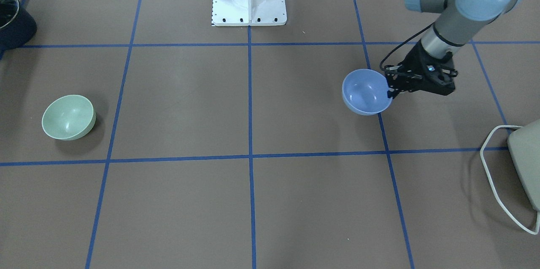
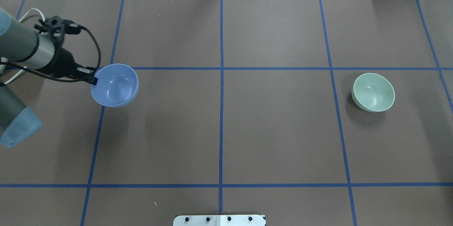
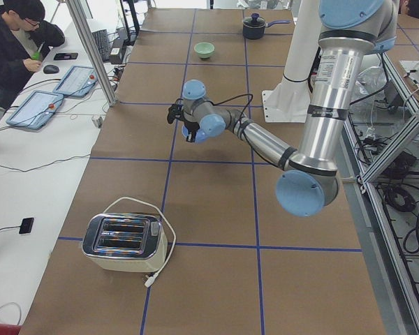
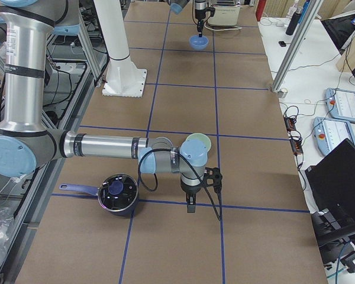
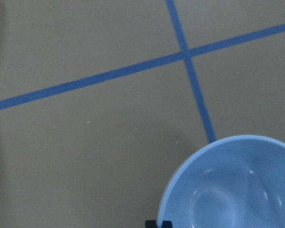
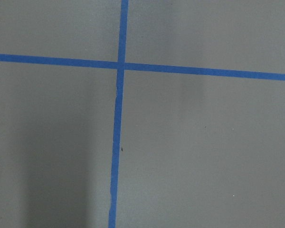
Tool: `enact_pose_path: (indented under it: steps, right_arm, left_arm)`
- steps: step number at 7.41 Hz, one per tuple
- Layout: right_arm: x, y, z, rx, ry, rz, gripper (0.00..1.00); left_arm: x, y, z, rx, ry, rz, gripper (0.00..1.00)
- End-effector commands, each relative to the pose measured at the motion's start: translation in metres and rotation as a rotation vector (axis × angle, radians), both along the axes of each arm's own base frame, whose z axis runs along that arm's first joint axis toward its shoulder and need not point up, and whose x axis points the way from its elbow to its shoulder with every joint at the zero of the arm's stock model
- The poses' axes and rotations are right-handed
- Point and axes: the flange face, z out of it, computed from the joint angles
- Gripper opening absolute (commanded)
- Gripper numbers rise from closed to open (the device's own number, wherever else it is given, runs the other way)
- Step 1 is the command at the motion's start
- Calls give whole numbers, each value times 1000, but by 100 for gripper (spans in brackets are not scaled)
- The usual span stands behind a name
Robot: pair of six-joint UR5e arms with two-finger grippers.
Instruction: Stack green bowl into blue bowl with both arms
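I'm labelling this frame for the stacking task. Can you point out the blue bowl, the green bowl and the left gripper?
blue bowl (image 2: pixel 114 87), overhead exterior view, its inside bottom.
green bowl (image 2: pixel 374 91), overhead exterior view, its inside bottom.
left gripper (image 2: pixel 95 80), overhead exterior view, between the fingertips at the blue bowl's rim.

Showed glossy, smooth blue bowl (image 1: pixel 365 92) and green bowl (image 1: pixel 67 117), matt brown paper-covered bench (image 1: pixel 190 104), shiny metal toaster (image 3: pixel 123 241).
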Motion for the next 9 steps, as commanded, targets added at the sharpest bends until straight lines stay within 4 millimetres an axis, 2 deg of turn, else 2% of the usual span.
enact_pose_path:
  steps: [1,2,3,4,7,9]
  right_arm:
    - [0,0,1,-1,0,0,100]
    - [0,0,1,-1,0,0,100]
    - [0,-1,1,-1,0,0,100]
    - [0,0,2,-4,0,0,100]
    - [0,0,5,-3,2,0,100]
    - [0,-1,6,0,2,0,100]
  left_arm:
    - [113,26,-108,-49,-33,-22,0]
    - [162,40,-123,-103,-32,-23,0]
    - [196,37,-143,-109,-38,-29,0]
    - [216,40,-149,-99,-46,-22,0]
    - [242,38,-132,-72,-28,-19,0]
    - [250,43,-130,-72,-31,-16,0]
